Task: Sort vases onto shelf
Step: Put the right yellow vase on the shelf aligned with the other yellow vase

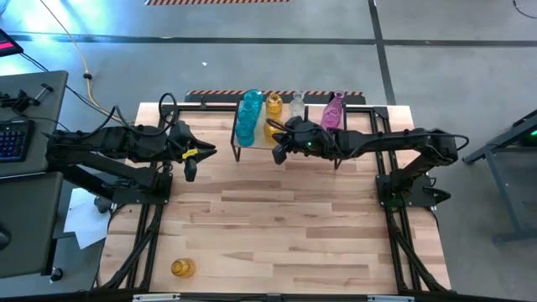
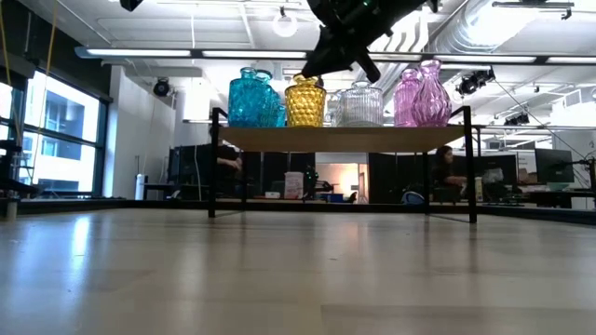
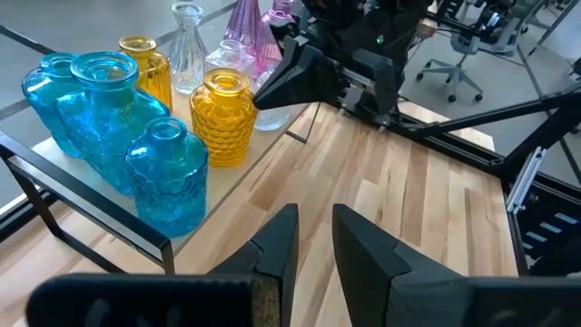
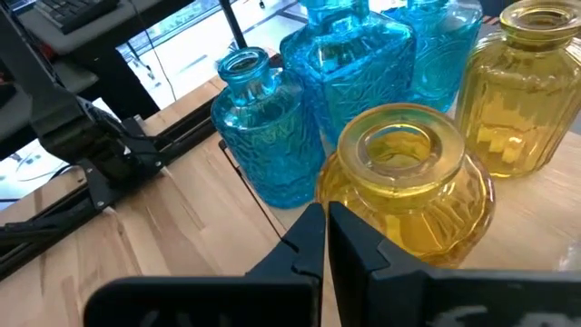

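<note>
The shelf (image 1: 256, 149) stands at the table's far middle. On it are teal vases (image 1: 248, 113), two yellow vases (image 1: 273, 105), clear vases (image 1: 297, 104) and pink vases (image 1: 333, 109). My right gripper (image 4: 325, 238) is shut. It reaches from the right over the shelf's near edge, with its tips beside the nearer, dimpled yellow vase (image 4: 404, 182), which stands upright on the shelf. My left gripper (image 3: 315, 241) hangs over the table left of the shelf. It is open by a narrow gap and has nothing between its fingers. My right gripper's shut fingertips (image 3: 265, 94) come slanting down from the table's right, close against the upper shoulder (image 3: 245, 98) of the nearer yellow vase. I cannot tell whether they touch the glass. The vase stands upright on the shelf.
One more yellow vase (image 1: 182, 268) sits on the table near its near left corner. Black frame rails run along both table sides. The tabletop (image 1: 277, 218) between the arms is bare wood.
</note>
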